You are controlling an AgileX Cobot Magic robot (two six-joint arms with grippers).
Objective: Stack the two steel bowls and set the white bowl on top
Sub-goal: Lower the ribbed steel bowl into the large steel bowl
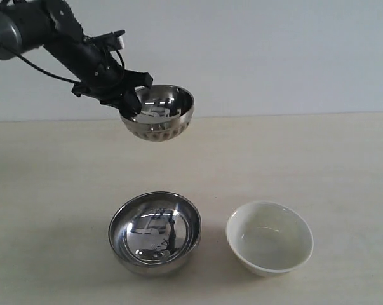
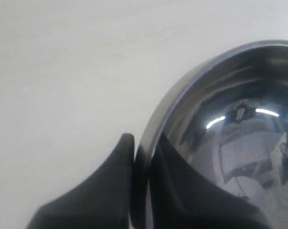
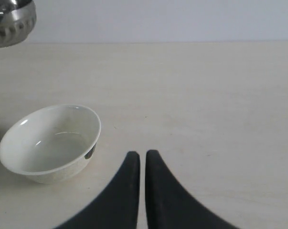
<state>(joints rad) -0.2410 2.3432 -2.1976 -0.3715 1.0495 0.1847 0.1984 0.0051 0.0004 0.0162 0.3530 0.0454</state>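
Left tool [image 1: 133, 100] is clamped on the rim of the fluted steel bowl [image 1: 161, 117], one finger inside and one outside. It holds the bowl in the air well above the bench [image 1: 45, 184], mouth up and tipped a little. The wide steel bowl [image 1: 155, 232] sits on the bench below that tool and toward the near side, seemingly not straight under the carried bowl. The white bowl [image 1: 269, 237] stands just beside the wide one without touching it. It is close to the right tool [image 3: 142, 160], whose fingers are together on nothing.

The step in hand looks like nesting the fluted bowl in the wide one. To do it well, centre the carried bowl above the wide bowl, level it, then lower slowly so the base settles inside rather than striking the rim. A rim pinch on polished steel may slip, so avoid jerks. Open only once the weight rests, then lift the inner finger straight up so it does not drag the bowl out.
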